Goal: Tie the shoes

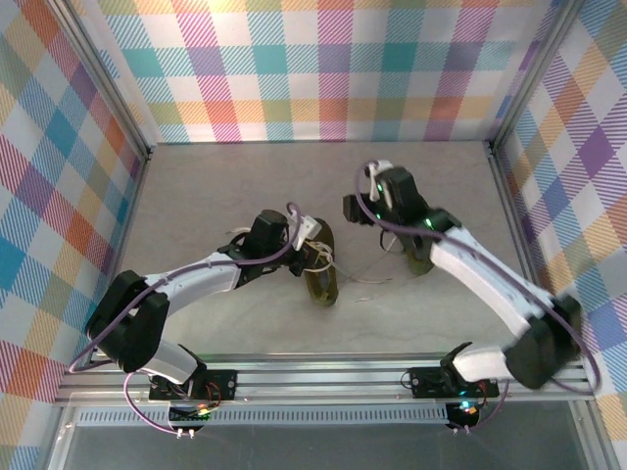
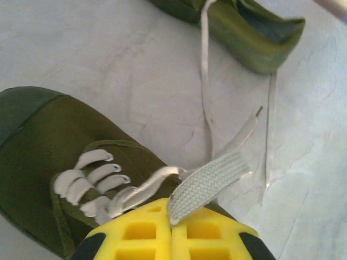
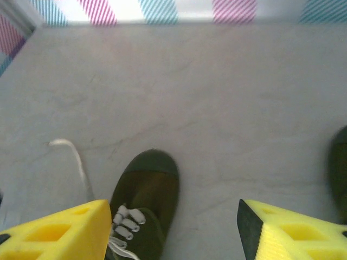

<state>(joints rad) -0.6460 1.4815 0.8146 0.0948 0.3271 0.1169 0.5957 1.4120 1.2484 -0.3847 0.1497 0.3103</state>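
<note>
White arms [image 1: 196,276] with black joints [image 1: 132,331], looping purple cables [image 1: 392,228] and yellow waffle-moulded jaws.

Top external: high, behind the arms [image 1: 196,279], looking down over the whole tabletop [image 1: 196,196]. Wrist views: close above the shoes [image 2: 43,141], which it also covers.

Light fell from above, soft and even, with a washed-out glare on the checked wall [image 1: 245,15] far beyond both grippers. The arms cast only faint, smeared shadows on the grey table [image 1: 196,186]. In the left wrist view the lace [image 2: 209,184] just ahead of the left fingers [image 2: 152,214] showed its weave crisply, while the farther shoe [image 2: 255,32] beyond them went soft. The right fingers [image 3: 81,216] were blurred at close range, the shoe toe [image 3: 149,179] between them dark and short of detail
</note>
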